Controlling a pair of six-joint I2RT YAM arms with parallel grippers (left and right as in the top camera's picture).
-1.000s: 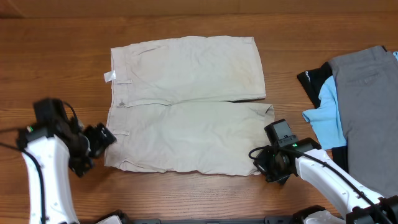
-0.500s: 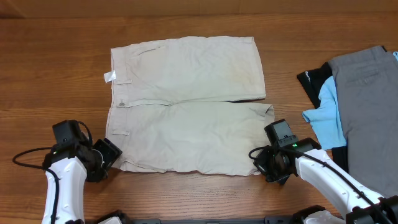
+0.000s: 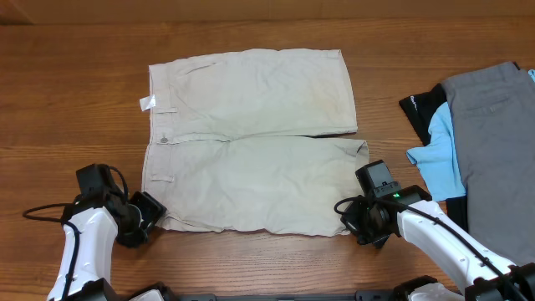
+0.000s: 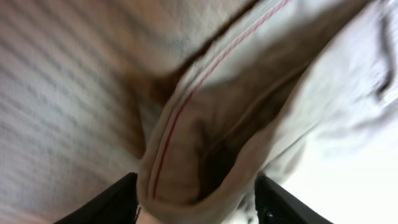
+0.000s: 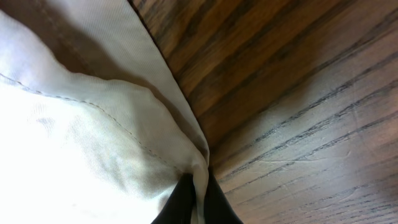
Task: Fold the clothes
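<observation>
Found beige shorts (image 3: 251, 159) spread flat at the centre of the table (image 3: 67, 100) with no fold made, pinched at the front-edge hem by the closed right gripper (image 3: 355, 219) and straddled at the front-edge waistband corner by parted fingers of the left gripper (image 3: 150, 219).

Shorts (image 3: 251, 125) cream-beige, seam thread (image 4: 176, 115) red; table (image 3: 75, 92) brown woodgrain; trousers (image 3: 493, 142) grey; light-blue garment (image 3: 439, 150); black garment (image 3: 420, 109).
</observation>
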